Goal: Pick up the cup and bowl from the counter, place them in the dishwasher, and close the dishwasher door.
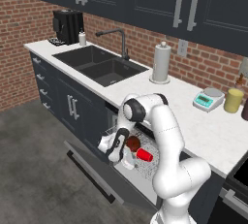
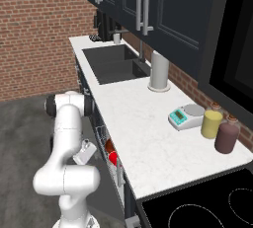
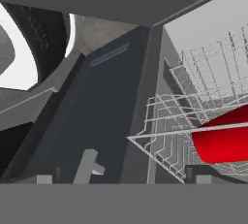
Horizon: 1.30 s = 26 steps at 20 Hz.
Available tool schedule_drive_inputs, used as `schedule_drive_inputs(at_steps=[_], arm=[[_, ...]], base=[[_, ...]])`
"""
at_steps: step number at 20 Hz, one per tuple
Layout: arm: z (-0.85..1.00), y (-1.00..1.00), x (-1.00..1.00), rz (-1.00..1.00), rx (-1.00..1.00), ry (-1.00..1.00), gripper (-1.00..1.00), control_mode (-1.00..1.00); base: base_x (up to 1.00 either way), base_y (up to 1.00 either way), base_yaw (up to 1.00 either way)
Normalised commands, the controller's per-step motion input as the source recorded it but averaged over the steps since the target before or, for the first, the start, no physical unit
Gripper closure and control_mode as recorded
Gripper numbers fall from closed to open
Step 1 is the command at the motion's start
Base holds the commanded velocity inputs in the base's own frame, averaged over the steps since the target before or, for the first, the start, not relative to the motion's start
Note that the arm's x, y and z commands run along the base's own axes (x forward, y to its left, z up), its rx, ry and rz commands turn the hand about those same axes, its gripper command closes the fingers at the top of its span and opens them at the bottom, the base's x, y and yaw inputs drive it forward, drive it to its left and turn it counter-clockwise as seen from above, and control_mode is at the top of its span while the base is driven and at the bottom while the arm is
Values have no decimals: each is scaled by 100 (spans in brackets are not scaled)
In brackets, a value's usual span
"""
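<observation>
In the left base view, the dishwasher door (image 1: pixel 92 172) lies folded down at about seven o'clock from the sink (image 1: pixel 101 65). The white wire rack (image 1: pixel 140 162) is pulled out over it. The red cup (image 1: pixel 144 155) lies on its side in the rack, and the dark bowl (image 1: pixel 132 143) sits just beside it at ten o'clock. The gripper (image 1: pixel 127 162) hangs low over the rack, right by the cup and holding nothing; how wide the jaws stand is hard to read here. The counter (image 1: pixel 203 126) carries a paper towel roll (image 1: pixel 161 63), a scale (image 1: pixel 208 99) and a yellow jar (image 1: pixel 233 100).

In the right base view, the cup (image 2: pixel 113 158) and bowl (image 2: pixel 109 146) peek out below the counter edge (image 2: pixel 148 138), inside the dishwasher (image 2: pixel 106 148).

In the hand view, the cup (image 3: pixel 223 138) lies at three o'clock in the rack (image 3: pixel 193 106), free of the fingertips (image 3: pixel 203 178), which stand wide apart. The navy cabinet front stretches away at the centre.

Both dishes look loaded, so I judge that only closing the door remains.
</observation>
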Motion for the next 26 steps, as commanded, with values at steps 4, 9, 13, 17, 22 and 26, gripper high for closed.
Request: schedule_drive_inputs(at_steps=[4,9,13,17,22,26], arm=[[100,59,-100,5,2,-20,-100,-100],[100,64,-100,0,1,-10,-100,-100],[62,70,-100,-7,1,-3,-100,-100],[14,94,-100,-24,0,-6,-100,-100],[-8,100,-69,-28,-10,-19,-100,-100],[-48,84,-8,-26,-22,-16,-100,-100]], base=[[0,0,0],[0,0,0],[0,0,0],[0,0,0],[0,0,0],[0,0,0]])
